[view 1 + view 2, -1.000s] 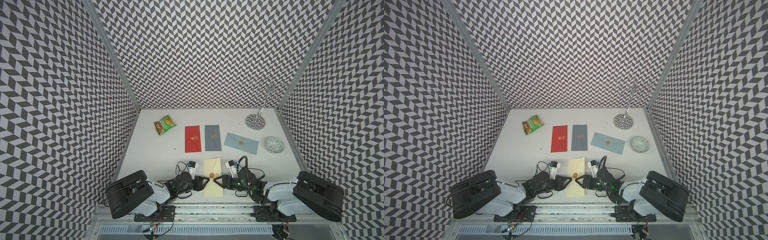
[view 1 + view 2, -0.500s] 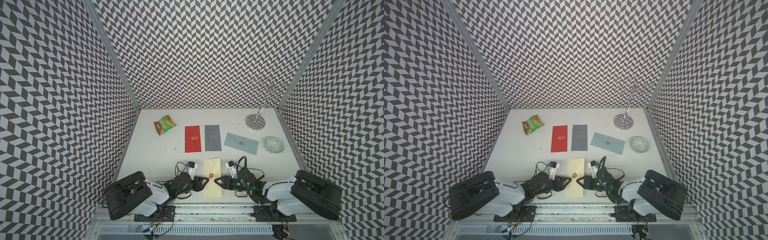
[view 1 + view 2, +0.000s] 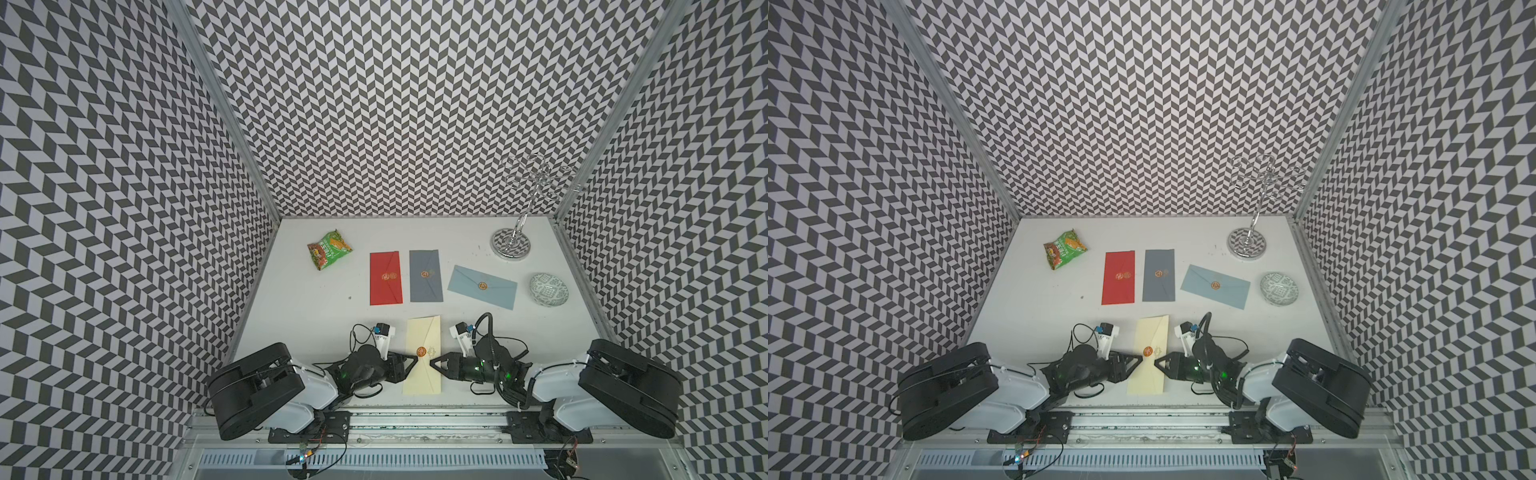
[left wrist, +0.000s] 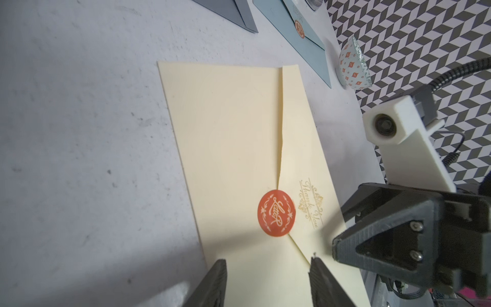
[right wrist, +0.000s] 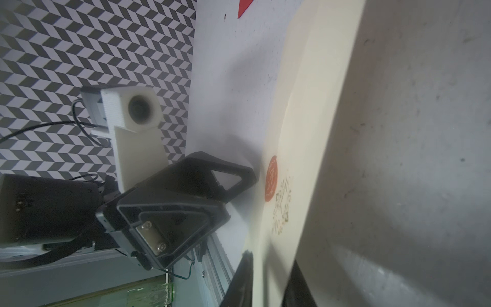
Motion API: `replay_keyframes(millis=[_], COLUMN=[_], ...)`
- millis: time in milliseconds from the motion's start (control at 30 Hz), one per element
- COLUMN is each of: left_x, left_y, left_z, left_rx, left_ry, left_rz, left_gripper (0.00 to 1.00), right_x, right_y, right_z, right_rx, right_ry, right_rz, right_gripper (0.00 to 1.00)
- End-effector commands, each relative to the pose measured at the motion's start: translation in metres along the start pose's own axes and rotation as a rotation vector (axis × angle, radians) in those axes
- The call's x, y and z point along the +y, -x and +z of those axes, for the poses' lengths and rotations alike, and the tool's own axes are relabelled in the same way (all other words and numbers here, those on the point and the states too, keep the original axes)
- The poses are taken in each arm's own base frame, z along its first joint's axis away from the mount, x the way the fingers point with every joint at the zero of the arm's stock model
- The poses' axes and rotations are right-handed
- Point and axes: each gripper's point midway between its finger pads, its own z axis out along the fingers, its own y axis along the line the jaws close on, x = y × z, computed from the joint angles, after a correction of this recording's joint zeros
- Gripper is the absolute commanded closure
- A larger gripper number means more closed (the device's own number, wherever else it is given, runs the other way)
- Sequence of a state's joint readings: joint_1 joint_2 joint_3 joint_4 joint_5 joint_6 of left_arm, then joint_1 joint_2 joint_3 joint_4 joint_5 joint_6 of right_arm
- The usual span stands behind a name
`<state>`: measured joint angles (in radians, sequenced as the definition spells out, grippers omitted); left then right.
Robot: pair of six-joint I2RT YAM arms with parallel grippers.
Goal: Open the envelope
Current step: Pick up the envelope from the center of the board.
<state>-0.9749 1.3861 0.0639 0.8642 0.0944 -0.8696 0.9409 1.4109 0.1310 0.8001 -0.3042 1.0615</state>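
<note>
Right jaws: narrowed within the last second around cream envelope [image 3: 420, 376] edge, lower centre on desk [image 3: 316, 316]; clamp not confirmable. Left jaws: parted, unchanged. Seal [image 4: 276, 216] unbroken: opening not begun.

place: robot lab cell | signs: chevron walls [image 3: 395, 104], aluminium rail [image 3: 415, 420]

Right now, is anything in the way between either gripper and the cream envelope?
Nothing visible does. The left gripper's open jaws sit at one long edge of the cream envelope, and the right gripper's jaws straddle the opposite edge.
</note>
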Motion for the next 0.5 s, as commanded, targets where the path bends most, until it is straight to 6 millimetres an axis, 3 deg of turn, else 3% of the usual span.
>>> replay_keyframes(millis=[0, 200, 467], left_x=[-0.005, -0.006, -0.01], left_y=[0.003, 0.008, 0.015], left_z=[-0.004, -0.01, -0.02], left_rx=[-0.021, -0.054, -0.1], left_ry=[-0.025, -0.029, -0.043], left_rz=[0.013, 0.015, 0.013], left_gripper=[0.47, 0.46, 0.46], right_x=[0.011, 0.007, 0.011], right_y=[0.003, 0.003, 0.006], right_z=[-0.002, -0.005, -0.011], right_rx=[-0.025, -0.032, -0.053], right_ry=[0.049, 0.031, 0.04], right_rz=[-0.016, -0.023, -0.044], right_gripper=[0.83, 0.95, 0.98])
